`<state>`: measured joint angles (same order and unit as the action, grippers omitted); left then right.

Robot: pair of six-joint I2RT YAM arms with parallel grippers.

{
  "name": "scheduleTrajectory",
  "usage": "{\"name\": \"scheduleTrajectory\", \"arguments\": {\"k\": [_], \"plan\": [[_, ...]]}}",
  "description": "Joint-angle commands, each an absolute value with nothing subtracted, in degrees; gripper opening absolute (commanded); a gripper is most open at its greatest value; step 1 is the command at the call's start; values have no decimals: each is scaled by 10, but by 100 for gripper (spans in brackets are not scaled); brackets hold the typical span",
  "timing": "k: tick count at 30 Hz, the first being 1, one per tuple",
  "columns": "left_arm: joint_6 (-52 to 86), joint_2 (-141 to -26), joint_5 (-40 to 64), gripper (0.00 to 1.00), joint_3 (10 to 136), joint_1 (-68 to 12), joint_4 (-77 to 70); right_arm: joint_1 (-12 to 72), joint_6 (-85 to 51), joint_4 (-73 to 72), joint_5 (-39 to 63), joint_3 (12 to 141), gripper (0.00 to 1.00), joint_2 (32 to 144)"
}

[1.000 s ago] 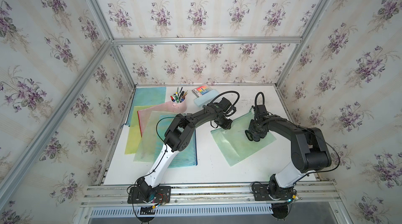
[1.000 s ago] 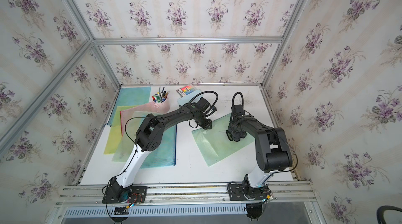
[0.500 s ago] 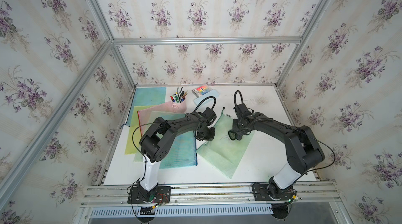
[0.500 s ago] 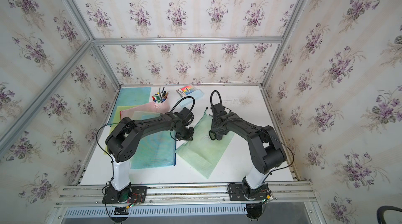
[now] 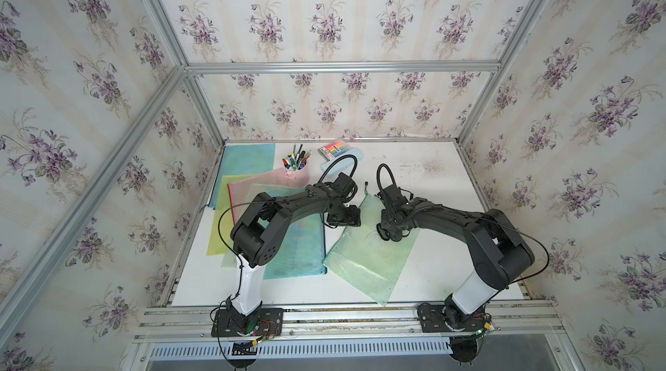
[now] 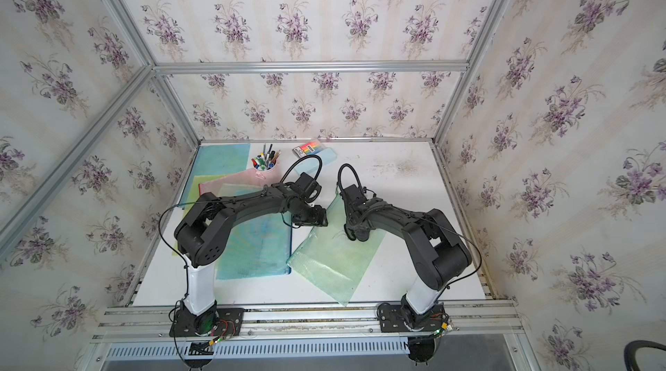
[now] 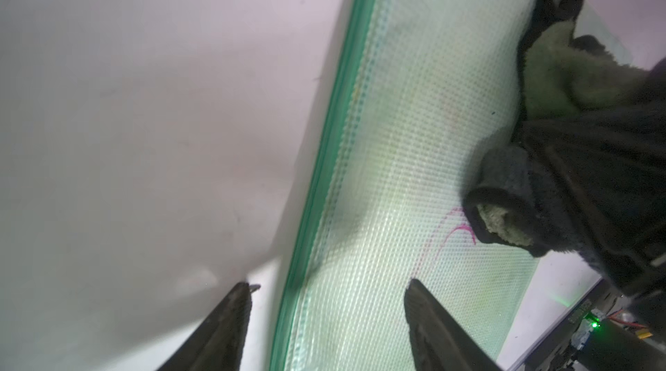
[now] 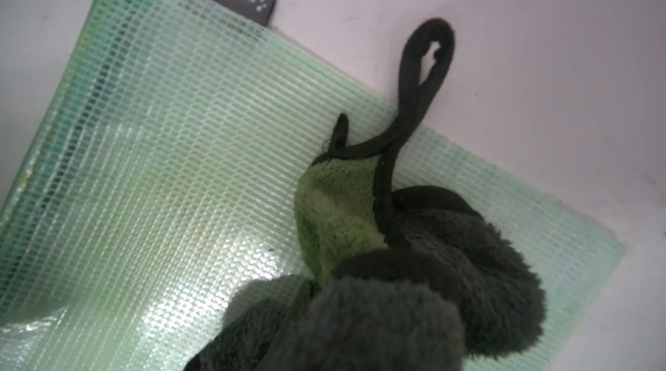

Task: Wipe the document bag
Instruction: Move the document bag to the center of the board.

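Green document bag (image 5: 367, 261) lies flat on the bench (image 5: 432, 178), on the robot's side of the pen cup (image 5: 296, 171). The cup holds upright pens (image 5: 297, 158). Bag contents: cannot tell through the mesh. Left tool (image 7: 328, 284) spread, straddling the bag's green edge (image 7: 324, 156). Right tool (image 5: 391, 230) pinching a dark cloth (image 8: 414, 279), pressed onto the bag.

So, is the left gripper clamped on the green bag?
No, the left gripper is open, fingers apart astride the edge of the green bag.
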<state>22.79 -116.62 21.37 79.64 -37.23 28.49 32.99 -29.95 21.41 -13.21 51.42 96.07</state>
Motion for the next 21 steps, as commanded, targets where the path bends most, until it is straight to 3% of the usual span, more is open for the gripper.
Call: {"name": "scheduleTrajectory", "arguments": {"k": [1,5,10,16,21], "plan": [[133,-1207,248,70,827,-370,295,338,-295,196,-78,506,24,975],[159,-1239,390,69,828,-355,256,338,-294,187,-80,505,24,981],[218,-1220,486,68,762,-338,141,338,-292,177,-80,503,24,982],[383,-1204,617,68,687,-314,-93,338,-285,168,-78,502,24,991],[329,-1208,659,68,714,-315,-25,337,-280,164,-83,503,24,988]]}}
